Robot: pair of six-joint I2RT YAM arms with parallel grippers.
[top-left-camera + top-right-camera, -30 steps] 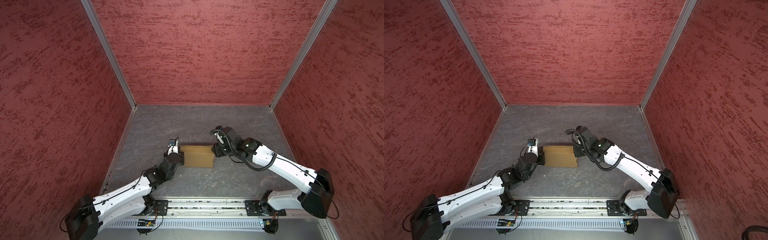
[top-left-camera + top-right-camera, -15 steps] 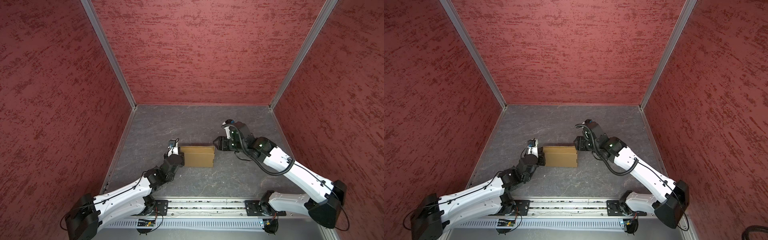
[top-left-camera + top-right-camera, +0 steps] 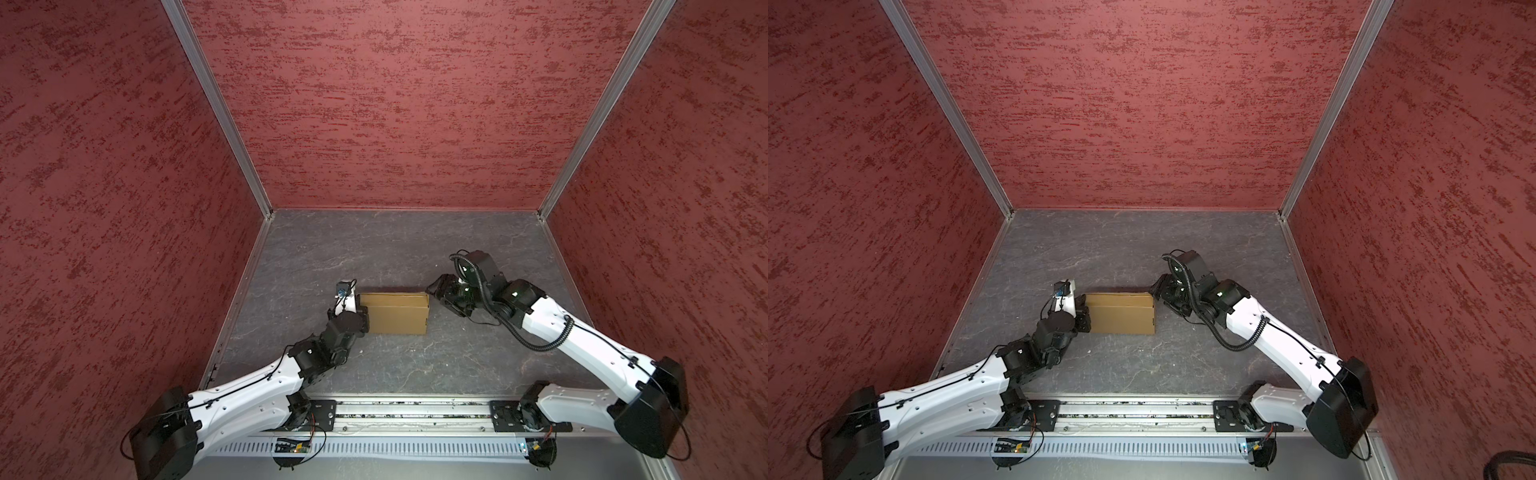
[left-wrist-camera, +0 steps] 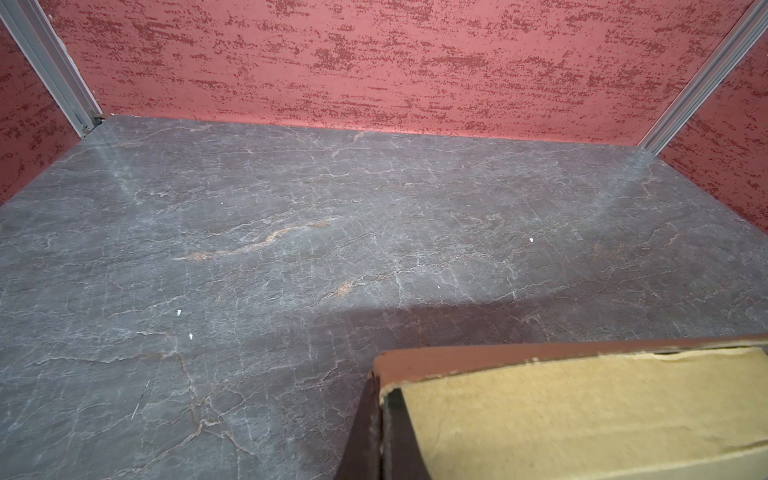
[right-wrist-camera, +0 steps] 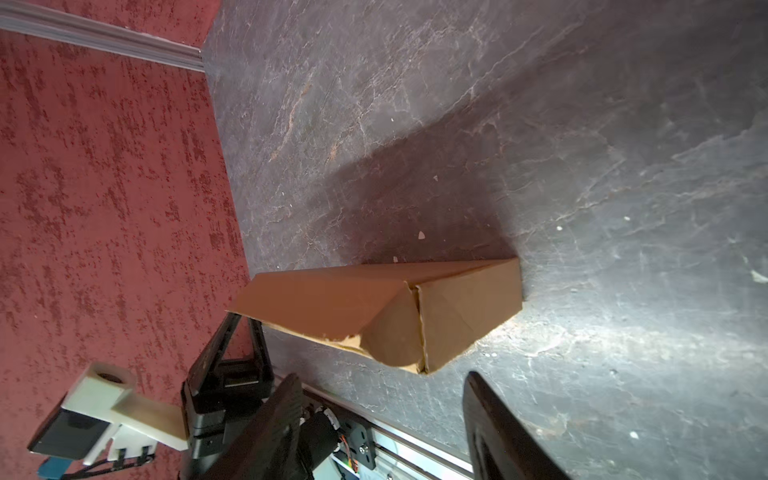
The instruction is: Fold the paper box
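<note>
Top views: the box (image 3: pixel 395 313) lies closed on the grey table (image 3: pixel 374 249), about midway between my two arms, its cardboard plain tan on every face I can see. A crease runs across the lid, parallel to the far edge. My left gripper (image 3: pixel 362 311) is pressed together against the box's left end. My right gripper (image 3: pixel 434 291) is just beside the far right corner, jaws spread. Both top views give the same layout: box (image 3: pixel 1121 313), left gripper (image 3: pixel 1084 316) at its left end, right gripper (image 3: pixel 1156 291) off its right end.

Left wrist view: the box (image 4: pixel 582 415) fills the lower right, its corner close to the lens. A dark finger (image 4: pixel 399 436) lies along the end wall, beside the lid's corner. I cannot tell whether cardboard is pinched between my fingers.

Right wrist view: my right gripper (image 5: pixel 381 378) is wide apart, and the box (image 5: pixel 457 307) sits just beyond the fingertips (image 5: pixel 286 399), not touching them. The near end shows a rounded flap beside a creased end panel. At the far end my left gripper (image 5: pixel 243 332) meets the box.

Since a second ago, my right gripper, then narrower and against the box's right end, has widened and eased off it. The box and my left gripper have stayed put.
</note>
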